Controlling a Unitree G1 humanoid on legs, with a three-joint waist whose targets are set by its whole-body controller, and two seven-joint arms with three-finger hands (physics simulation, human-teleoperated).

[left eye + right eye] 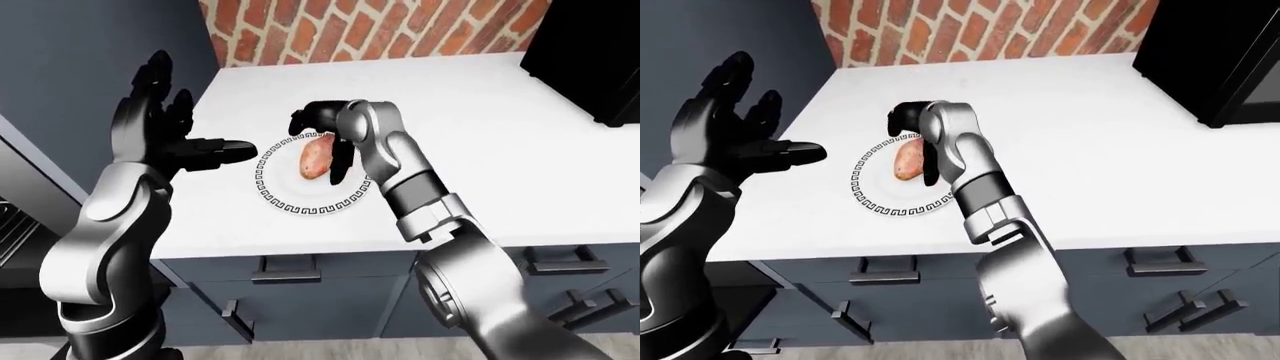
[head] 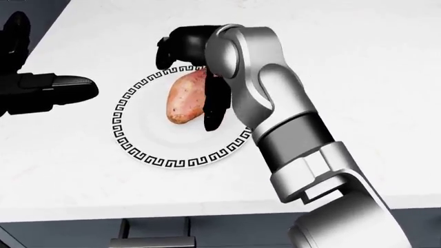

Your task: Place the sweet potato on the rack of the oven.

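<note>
Left-eye view: potato [image 1: 315,159] is lying on the plate [image 1: 285,201], which is sitting on the white table [image 1: 480,127] near its left end. Right hand [image 1: 322,135] is hanging over the potato's top end, one black finger running down the potato's right side, the others curling above it; fingers are standing around it, can't tell if they're touching. Left hand [image 1: 170,135] is hovering left of the plate, fingers spread wide, holding nothing. Brick wall [image 1: 370,30] is running along the top, drawers [image 1: 290,277] sitting under the table.

Head view: potato [image 2: 187,97] is lying tilted in the plate's [image 2: 158,155] upper half. Right hand [image 2: 196,77] is bracketing it, long finger [image 2: 215,106] right against its right edge, the rest arching over its top. Left hand [image 2: 41,88] is staying clear at the left edge, one finger pointing toward the plate.

Right-eye view: same layout; a dark appliance [image 1: 1210,60] is standing at the table's right end
</note>
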